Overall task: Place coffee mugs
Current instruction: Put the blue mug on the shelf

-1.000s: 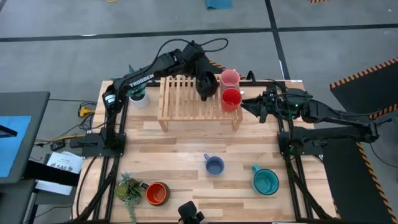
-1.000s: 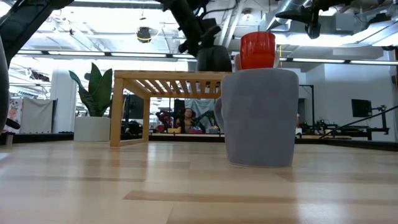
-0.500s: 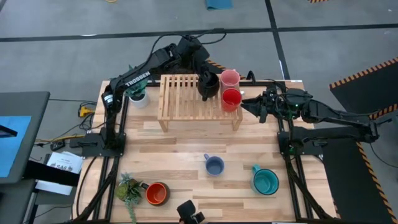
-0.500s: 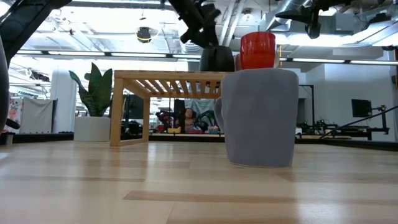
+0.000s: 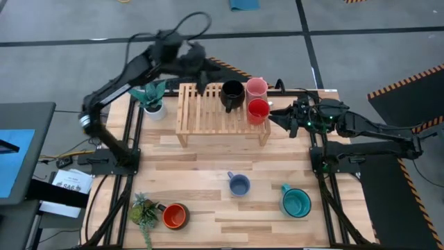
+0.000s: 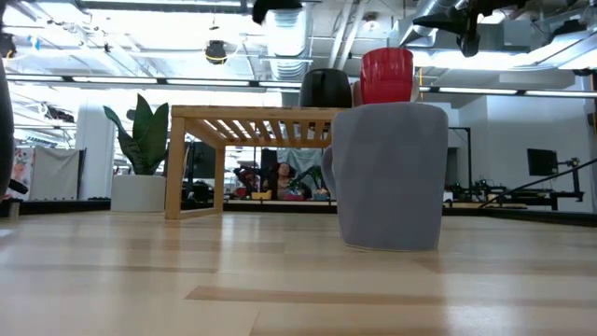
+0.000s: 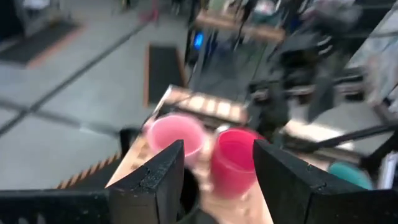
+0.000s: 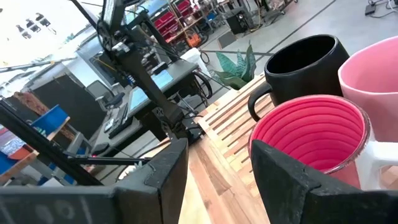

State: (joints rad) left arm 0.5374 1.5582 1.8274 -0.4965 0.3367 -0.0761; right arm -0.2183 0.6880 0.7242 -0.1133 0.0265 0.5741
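Glossy black mug (image 5: 232, 94) stands upright on slatted wooden rack (image 5: 201, 111).

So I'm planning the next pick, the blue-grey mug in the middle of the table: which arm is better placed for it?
Probably the right. Its hand waits open beside the rack, nearer the blue-grey mug. The left hand, also open, is out past the rack's back edge, farther away.
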